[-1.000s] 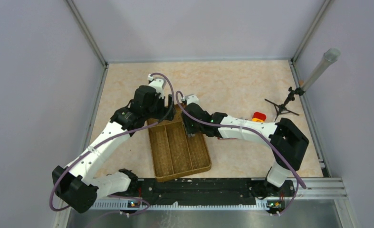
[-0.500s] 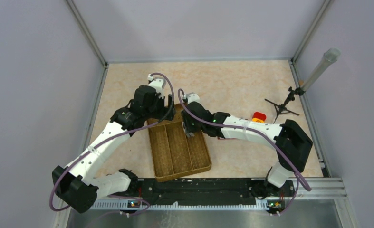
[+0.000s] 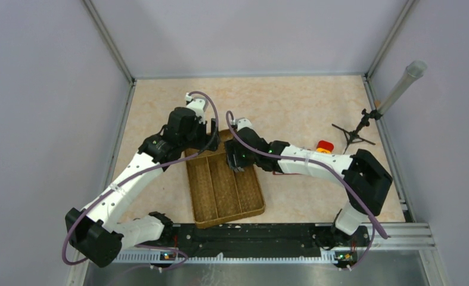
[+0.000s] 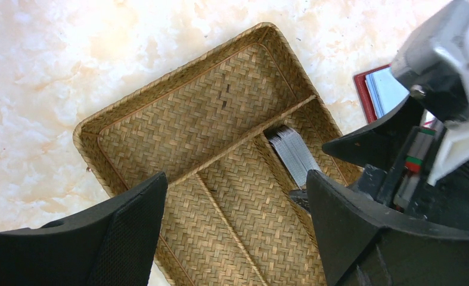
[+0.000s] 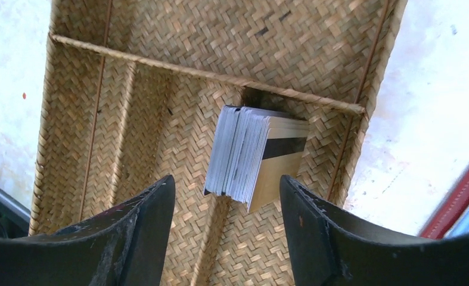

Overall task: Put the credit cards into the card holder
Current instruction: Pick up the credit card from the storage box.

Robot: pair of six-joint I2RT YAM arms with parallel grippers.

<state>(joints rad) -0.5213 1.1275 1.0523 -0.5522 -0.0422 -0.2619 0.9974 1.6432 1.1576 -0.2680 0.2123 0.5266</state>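
A stack of credit cards (image 5: 252, 154) stands on edge in the right compartment of the brown woven tray (image 5: 178, 53), its outer face gold with a dark stripe. The stack shows as grey edges in the left wrist view (image 4: 292, 154). My right gripper (image 5: 227, 229) is open, its jaws just short of the stack. The dark red card holder lies open on the table beside the tray (image 4: 379, 90), with a pale blue slot showing; its edge shows in the right wrist view (image 5: 461, 199). My left gripper (image 4: 236, 238) is open and empty above the tray's back compartment.
The woven tray (image 3: 224, 186) lies mid-table between both arms. A round yellow-and-red object (image 3: 324, 146) sits just beyond the right arm. A small black tripod (image 3: 354, 134) with a tilted grey tube (image 3: 401, 86) stands at the far right by the wall.
My right gripper has moved slightly over the tray's far right compartment. The left arm has not moved.
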